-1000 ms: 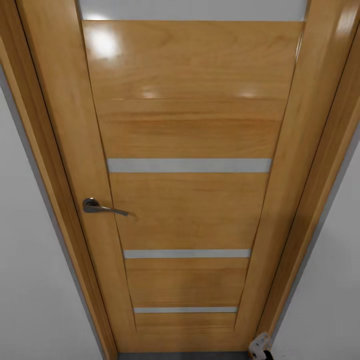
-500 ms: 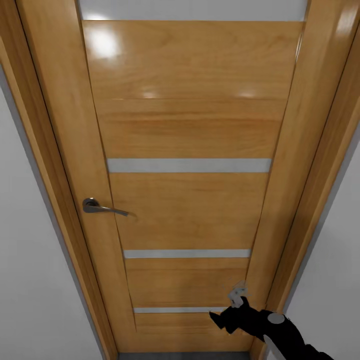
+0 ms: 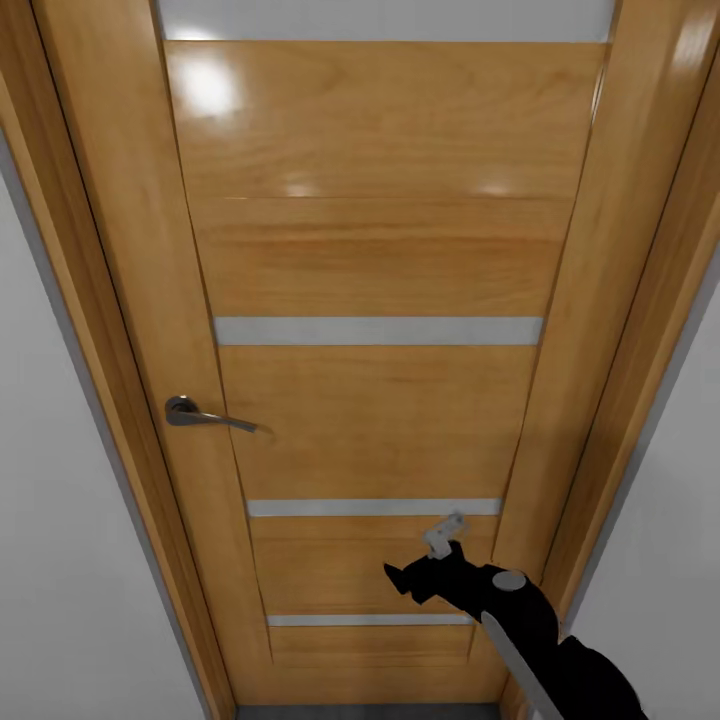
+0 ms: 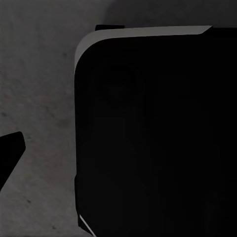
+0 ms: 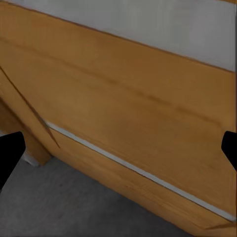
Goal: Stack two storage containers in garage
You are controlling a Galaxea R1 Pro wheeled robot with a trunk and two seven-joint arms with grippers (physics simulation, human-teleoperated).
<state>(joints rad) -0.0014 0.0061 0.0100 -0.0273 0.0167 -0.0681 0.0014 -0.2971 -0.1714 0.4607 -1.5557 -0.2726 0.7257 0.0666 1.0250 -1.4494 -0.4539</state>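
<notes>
The two storage containers are out of view. I face a shut wooden door [image 3: 380,260] with pale horizontal strips. My right gripper [image 3: 420,556] is raised in front of the door's lower panels, right of centre and well below the handle. In the right wrist view its dark fingertips [image 5: 10,155] stand at both edges, far apart, with nothing between them, and the door's lower panel [image 5: 123,98] lies ahead. In the left wrist view one dark fingertip [image 4: 10,153] sits at the edge over dark grey floor [image 4: 39,89], beside a black part of the robot [image 4: 153,138].
A metal lever handle [image 3: 205,415] sits on the door's left side. The wooden door frame [image 3: 620,330] runs down both sides, with pale grey walls [image 3: 60,560] beyond it. A strip of dark grey floor [image 5: 74,207] meets the door's foot.
My right arm has risen from the lower right corner and moved up and to the left across the door's lower panels. The door and the handle have not moved.
</notes>
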